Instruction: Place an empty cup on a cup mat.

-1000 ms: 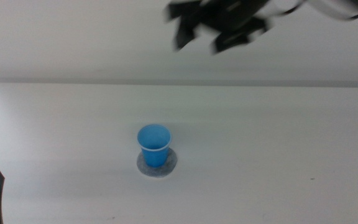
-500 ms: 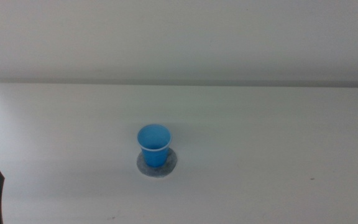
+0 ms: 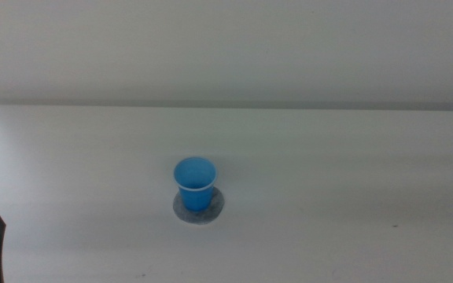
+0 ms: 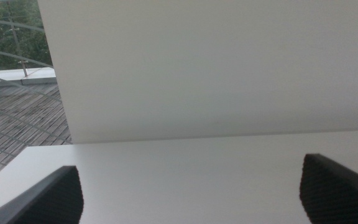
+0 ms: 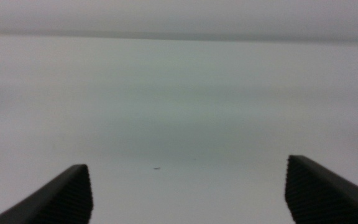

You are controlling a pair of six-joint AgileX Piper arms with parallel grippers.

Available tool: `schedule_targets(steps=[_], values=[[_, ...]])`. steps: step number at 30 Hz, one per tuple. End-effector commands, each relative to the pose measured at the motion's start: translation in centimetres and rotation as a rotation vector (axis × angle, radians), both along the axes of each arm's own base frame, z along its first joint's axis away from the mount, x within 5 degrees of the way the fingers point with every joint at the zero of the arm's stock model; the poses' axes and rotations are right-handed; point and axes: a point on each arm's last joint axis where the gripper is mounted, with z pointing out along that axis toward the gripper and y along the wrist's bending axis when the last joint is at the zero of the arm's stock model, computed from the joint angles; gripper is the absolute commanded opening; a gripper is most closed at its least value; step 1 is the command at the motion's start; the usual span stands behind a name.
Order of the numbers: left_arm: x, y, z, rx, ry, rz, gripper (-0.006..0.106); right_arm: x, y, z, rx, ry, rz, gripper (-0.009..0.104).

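Near the middle of the table (image 3: pixel 329 173), a little toward its front edge, one cup (image 3: pixel 194 183) stands upright on one mat (image 3: pixel 215 208). That is the whole count: a single cup, a single mat, and nothing else lying on the white surface apart from a tiny dark speck toward the right front.

The cup is small, bright blue and tapered, wider at the rim than at the base, with a thin white line running just under the rim. Its inside is the same blue and looks empty. The mat is a flat round disc, speckled grey with a felt-like look, slightly wider than the cup, so a grey ring shows around the base. The table is smooth, matte and white, meeting a plain pale wall at its far edge.

The left gripper (image 4: pixel 191 193) waits at the front left corner of the table; only a dark sliver of it shows in the middle view. Its two dark, ribbed fingers (image 4: pixel 55 199) stand wide apart and hold nothing, and a bit of blue cup shows beside one of them. The right gripper (image 5: pixel 188 196) is out of the middle view; its fingers (image 5: pixel 328 190) are likewise spread wide over bare table, empty.
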Motion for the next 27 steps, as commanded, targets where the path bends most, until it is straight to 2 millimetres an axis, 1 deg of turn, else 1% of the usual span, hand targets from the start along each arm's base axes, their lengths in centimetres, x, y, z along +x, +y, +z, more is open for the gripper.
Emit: schedule_targets(steps=[1, 3, 5, 8, 10, 15, 17, 23, 25, 27], values=[[-0.1, -0.1, -1.1, 0.001, -0.011, -0.008, 0.094, -0.2, 0.3, -1.9, -0.092, -0.076, 0.097, 0.087], [-0.1, -0.1, -1.1, 0.001, -0.011, -0.008, 0.094, -0.5, 0.5, -3.7, -0.099, -0.121, 0.119, 0.092], [-0.1, -0.1, -1.1, 0.001, -0.011, -0.008, 0.094, -0.7, 0.5, -4.8, -0.094, -0.183, 0.119, 0.093], [-0.1, -0.1, -1.1, 0.001, -0.011, -0.008, 0.094, -1.2, 0.5, -4.8, -0.07, -0.314, 0.119, 0.093], [-0.1, -0.1, -1.1, 0.001, -0.011, -0.008, 0.094, -1.4, 0.5, -5.1, -0.067, -0.36, 0.118, 0.093], [-0.1, -0.1, -1.1, 0.001, -0.011, -0.008, 0.094, -1.7, 0.5, -7.0, -0.059, -0.384, 0.117, 0.093], [-0.1, -0.1, -1.1, 0.001, -0.011, -0.008, 0.094, -1.7, 0.5, -8.1, -0.059, -0.398, 0.118, 0.093], [-0.1, -0.1, -1.1, 0.001, -0.011, -0.008, 0.094, -1.0, 0.6, -11.1, -0.059, -0.384, 0.122, 0.093], [-0.1, -0.1, -1.1, 0.001, -0.011, -0.008, 0.094, -0.9, 0.7, -11.7, -0.059, -0.394, 0.123, 0.093], [-0.1, -0.1, -1.1, 0.001, -0.011, -0.008, 0.094, -0.9, 0.6, -11.8, -0.057, -0.377, 0.122, 0.093]])
